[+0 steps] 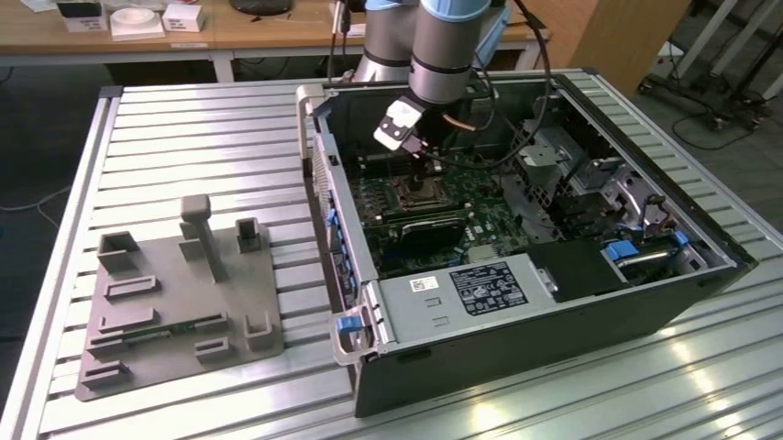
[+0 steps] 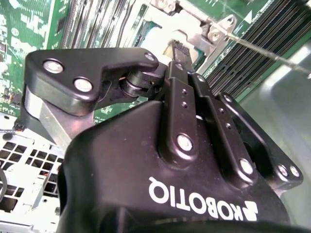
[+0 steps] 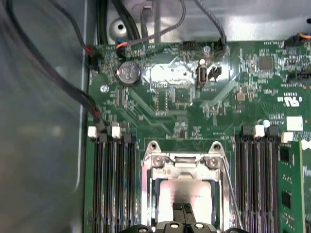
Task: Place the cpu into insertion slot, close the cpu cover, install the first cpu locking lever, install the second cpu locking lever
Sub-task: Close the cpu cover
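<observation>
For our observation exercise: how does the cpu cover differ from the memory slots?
The cpu cover is a shiny silver square frame; the memory slots are long, narrow and black. The cover is single; the slots run in parallel rows. Both sit on the green circuit board.

Slatted metal table (image 1: 183,128), wooden desk (image 1: 245,35) behind

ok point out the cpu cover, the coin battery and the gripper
cpu cover (image 3: 170,171), first wrist view, silver frame edge
coin battery (image 3: 128,73), first wrist view, its face
gripper (image 3: 182,209), first wrist view, between fingertips
</observation>
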Robot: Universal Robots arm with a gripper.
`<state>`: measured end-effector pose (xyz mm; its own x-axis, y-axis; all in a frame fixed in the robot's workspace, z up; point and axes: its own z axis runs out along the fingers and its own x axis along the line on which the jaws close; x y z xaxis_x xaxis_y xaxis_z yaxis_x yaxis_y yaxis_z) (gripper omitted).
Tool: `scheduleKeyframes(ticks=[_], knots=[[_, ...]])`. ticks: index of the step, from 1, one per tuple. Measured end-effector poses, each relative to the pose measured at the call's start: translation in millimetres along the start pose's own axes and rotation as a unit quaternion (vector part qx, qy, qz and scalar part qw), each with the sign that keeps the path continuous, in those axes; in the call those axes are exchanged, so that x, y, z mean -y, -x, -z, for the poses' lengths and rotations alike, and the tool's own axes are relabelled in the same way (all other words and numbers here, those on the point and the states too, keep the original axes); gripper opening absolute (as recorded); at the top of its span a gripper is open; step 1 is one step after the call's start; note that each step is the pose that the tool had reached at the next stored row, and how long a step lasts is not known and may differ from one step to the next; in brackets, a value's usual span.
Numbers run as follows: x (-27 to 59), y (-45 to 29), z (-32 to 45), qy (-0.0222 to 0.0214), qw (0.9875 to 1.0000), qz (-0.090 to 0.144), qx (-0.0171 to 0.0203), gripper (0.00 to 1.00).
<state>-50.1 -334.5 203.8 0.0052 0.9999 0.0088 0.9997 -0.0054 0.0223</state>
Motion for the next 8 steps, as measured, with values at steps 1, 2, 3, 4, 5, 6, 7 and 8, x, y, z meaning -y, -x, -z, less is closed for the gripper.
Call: scheduleKeyframes(ticks=[1,2,3,4,5,6,7,8], knots=[[-0.8,0.0,0.0,0.0000,1.0000,0.000,0.0000,0.10],[-1.0,0.0,0.9,-0.0001,1.0000,0.000,0.0001,0.10],[-1.0,0.0,2.5,0.0000,1.0000,0.000,0.0000,0.10],[-1.1,-0.1,4.6,0.0001,1.0000,0.000,0.0000,0.10],[-1.2,-0.1,6.9,0.0000,1.0000,0.000,0.0000,0.10],[-1.2,-0.1,9.0,0.0000,1.0000,0.000,0.0000,0.10],[-1.2,-0.1,9.6,-0.0001,1.0000,0.000,0.0000,0.10],[-1.3,-0.1,9.5,0.0000,1.0000,0.000,-0.0001,0.10]])
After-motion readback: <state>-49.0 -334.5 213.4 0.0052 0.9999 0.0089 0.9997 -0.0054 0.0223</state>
